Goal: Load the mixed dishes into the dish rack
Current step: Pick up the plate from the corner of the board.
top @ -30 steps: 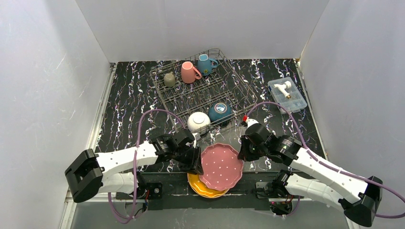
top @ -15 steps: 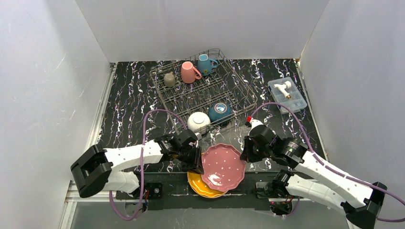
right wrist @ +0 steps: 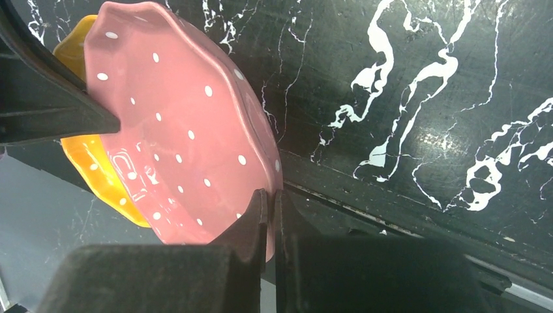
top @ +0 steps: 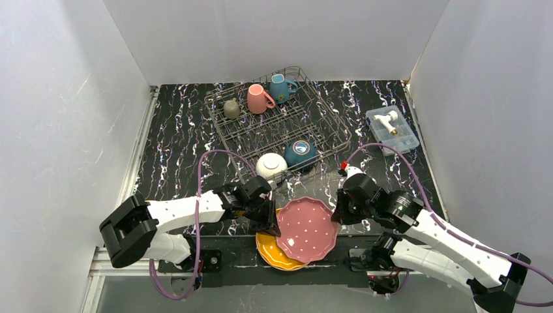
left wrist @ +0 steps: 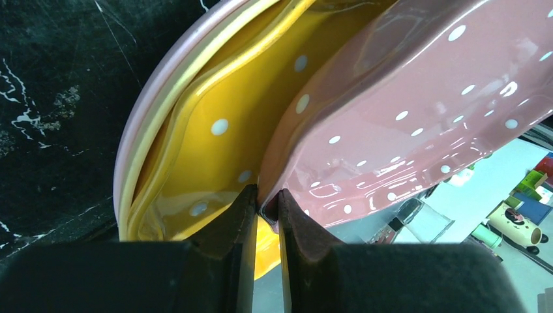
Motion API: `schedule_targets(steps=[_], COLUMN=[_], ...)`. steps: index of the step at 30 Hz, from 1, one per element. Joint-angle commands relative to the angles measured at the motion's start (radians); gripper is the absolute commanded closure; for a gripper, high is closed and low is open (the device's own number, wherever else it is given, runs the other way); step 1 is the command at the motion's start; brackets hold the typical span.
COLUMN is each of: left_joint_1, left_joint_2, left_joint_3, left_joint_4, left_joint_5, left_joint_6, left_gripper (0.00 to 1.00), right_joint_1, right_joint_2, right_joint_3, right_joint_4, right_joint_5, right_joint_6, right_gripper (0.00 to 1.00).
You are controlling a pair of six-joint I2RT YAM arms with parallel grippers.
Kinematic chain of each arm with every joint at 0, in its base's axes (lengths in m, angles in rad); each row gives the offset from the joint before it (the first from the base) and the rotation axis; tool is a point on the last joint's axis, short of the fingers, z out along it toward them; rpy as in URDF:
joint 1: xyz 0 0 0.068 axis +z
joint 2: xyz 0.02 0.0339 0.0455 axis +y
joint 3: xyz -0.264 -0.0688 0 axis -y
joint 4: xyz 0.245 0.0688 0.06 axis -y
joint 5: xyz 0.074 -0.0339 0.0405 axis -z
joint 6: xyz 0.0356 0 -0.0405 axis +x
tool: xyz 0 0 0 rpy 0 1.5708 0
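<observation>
A scalloped rose-pink dotted plate (top: 306, 228) hangs tilted over the table's near edge, held from both sides. My left gripper (top: 274, 224) (left wrist: 267, 197) is shut on its left rim, and my right gripper (top: 336, 215) (right wrist: 269, 197) is shut on its right rim. In the wrist views the plate (left wrist: 417, 98) (right wrist: 176, 124) fills part of the frame. Below it lies a yellow dotted plate (top: 272, 252) (left wrist: 209, 130) (right wrist: 91, 163), with a paler pink rim (left wrist: 134, 143) under that. The dish rack (top: 242, 134) stands behind, holding a grey-olive mug (top: 231, 108), pink mug (top: 259, 99), blue mug (top: 281, 88), white bowl (top: 271, 165) and teal bowl (top: 300, 152).
A clear plastic box (top: 392, 129) with a white item sits at the back right. White walls close in the marbled black table (top: 176, 150) on three sides. The arm bases and purple cables sit along the near edge.
My left gripper has closed onto the rose-pink plate's left rim. The plate and my right gripper have shifted slightly right and toward the near edge.
</observation>
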Motion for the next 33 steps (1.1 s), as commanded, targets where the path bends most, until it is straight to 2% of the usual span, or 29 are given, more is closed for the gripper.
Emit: schedule_targets(steps=[1,21,33], left_joint_1=[-0.010,-0.017,-0.019], left_joint_2=[0.022,0.028,0.032], left_joint_3=[-0.004,-0.027,-0.037], left_joint_4=[-0.009,0.028,0.043], left_joint_5=[-0.013,-0.004,0.002], left_joint_6=[0.033,0.021,0.020], left_gripper=[1.00,1.00,1.00], right_joint_1=[0.003,0.003,0.003], right_joint_2=[-0.034,-0.118,-0.131], right_joint_3=[0.007,-0.085,-0.134], right_joint_4=[0.124,0.049,-0.022], right_joint_5=[-0.029,0.024,0.046], right_joint_6=[0.048,0.133,0.152], right_gripper=[0.94,0.58,0.47])
